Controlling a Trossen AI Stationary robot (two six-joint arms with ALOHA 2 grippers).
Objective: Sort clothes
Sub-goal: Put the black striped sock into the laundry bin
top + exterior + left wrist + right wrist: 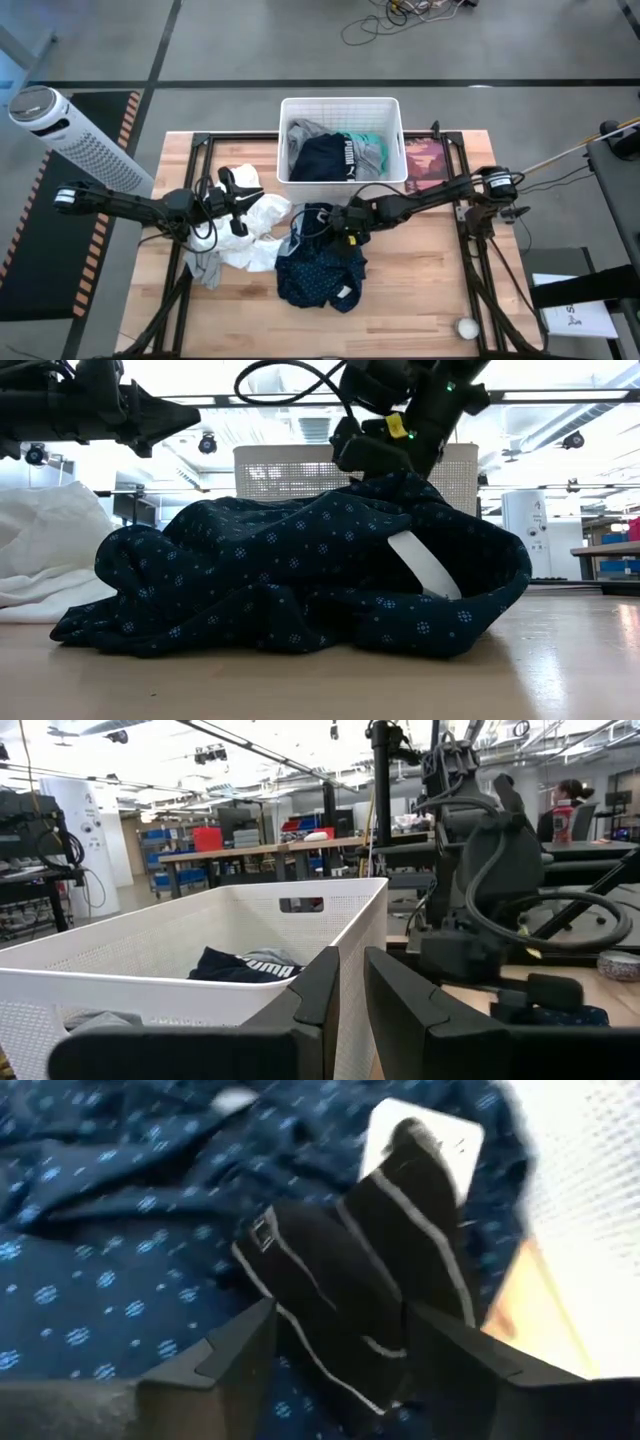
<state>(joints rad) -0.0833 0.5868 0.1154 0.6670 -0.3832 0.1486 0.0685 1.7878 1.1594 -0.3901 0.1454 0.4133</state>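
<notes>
1. I see the dark navy dotted fabric garment (320,262) heaped on the wooden counter (420,290) just in front of the white rectangular plastic basket (341,108); a white label (425,568) shows in its folds.
2. My right tool (322,226) is down on the heap's upper edge, nearest the basket. In the right wrist view its fingers (330,1320) are wrapped in the navy cloth, so I read it as closing on the garment, not yet gripping it.
3. Beside the navy heap, on its left, a white crumpled fabric garment (262,228) lies on the counter, touching a grey one (207,268) at its outer side.
4. My left tool (234,196) hangs over the white garment. Its fingers (318,992) stand nearly together with only a narrow gap and nothing between them.
5. Inside the basket lie a dark navy garment with white lettering (325,158), a teal one (364,142) and a grey one (302,131).
6. A pink-and-dark printed card (427,162) lies on the counter to the basket's right.
</notes>
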